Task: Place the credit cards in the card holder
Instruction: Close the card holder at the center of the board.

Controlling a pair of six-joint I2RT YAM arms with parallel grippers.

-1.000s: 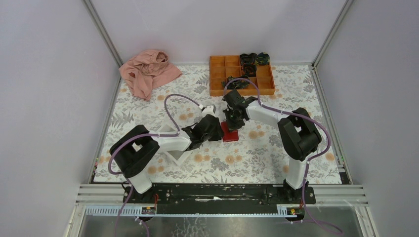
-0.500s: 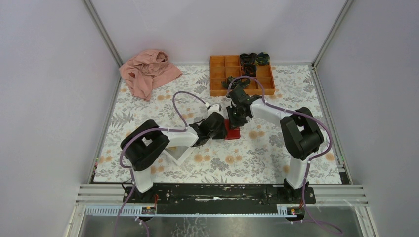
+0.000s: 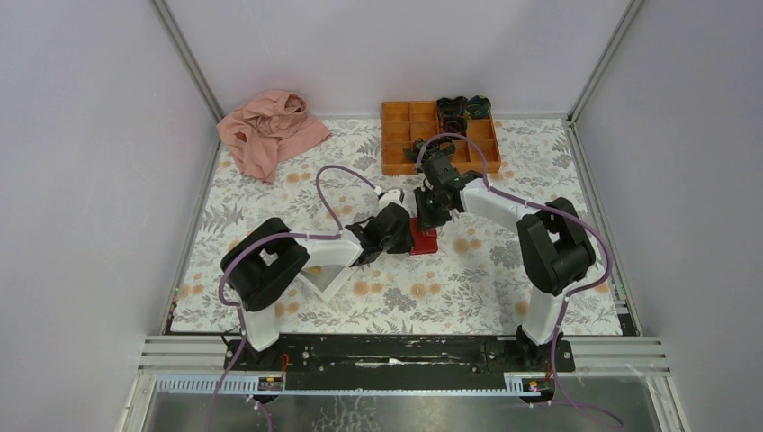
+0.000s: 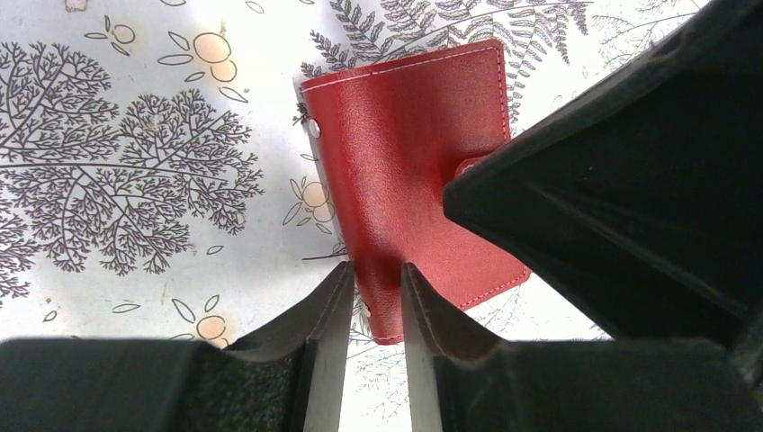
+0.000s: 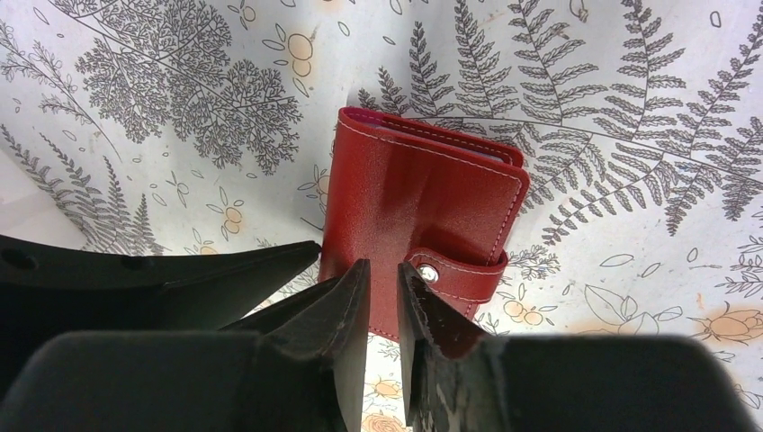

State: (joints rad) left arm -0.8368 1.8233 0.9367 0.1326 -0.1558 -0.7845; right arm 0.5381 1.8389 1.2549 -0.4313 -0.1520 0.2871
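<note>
Closed dark-red leather card holder (image 4: 409, 171) lies flat on floral table (image 5: 630, 135), long axis running away from left claw (image 4: 375, 277) (narrow, grip unclear). Right claw (image 5: 383, 270) is narrowly apart, empty, at snap tab (image 5: 459, 274).

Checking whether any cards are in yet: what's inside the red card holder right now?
Cannot be seen: the card holder lies closed on the floral cloth, snap tab fastened, covering its inside. Only its red outside shows.
</note>
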